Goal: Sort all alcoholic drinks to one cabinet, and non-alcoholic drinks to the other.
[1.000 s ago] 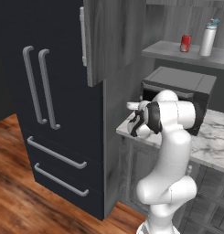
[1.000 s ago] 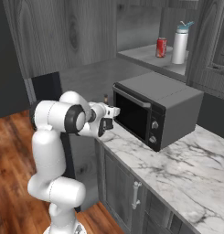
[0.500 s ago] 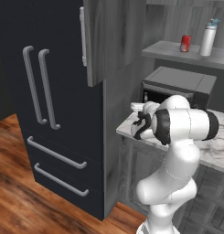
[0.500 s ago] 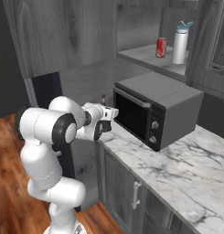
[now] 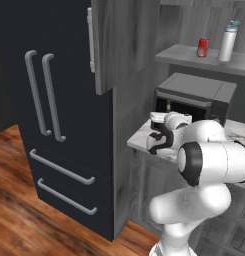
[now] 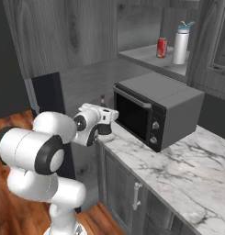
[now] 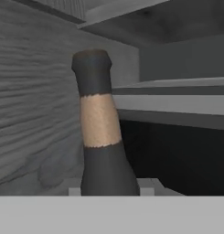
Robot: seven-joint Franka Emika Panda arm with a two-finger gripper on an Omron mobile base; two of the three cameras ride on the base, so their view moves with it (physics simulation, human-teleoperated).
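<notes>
Swung round over the last second, elbow now forward; pincer [image 7: 109, 189] just short of dark bottle [image 7: 102, 137] at twelve o'clock, on worktop [image 6: 178, 165]; not yet ready for cabinet carry

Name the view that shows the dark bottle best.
The hand view: the dark bottle stands close up, its long neck with a tan band plain. In the right base view just its neck tip peeks above the hand; in the left base view I cannot pick it out.
</notes>
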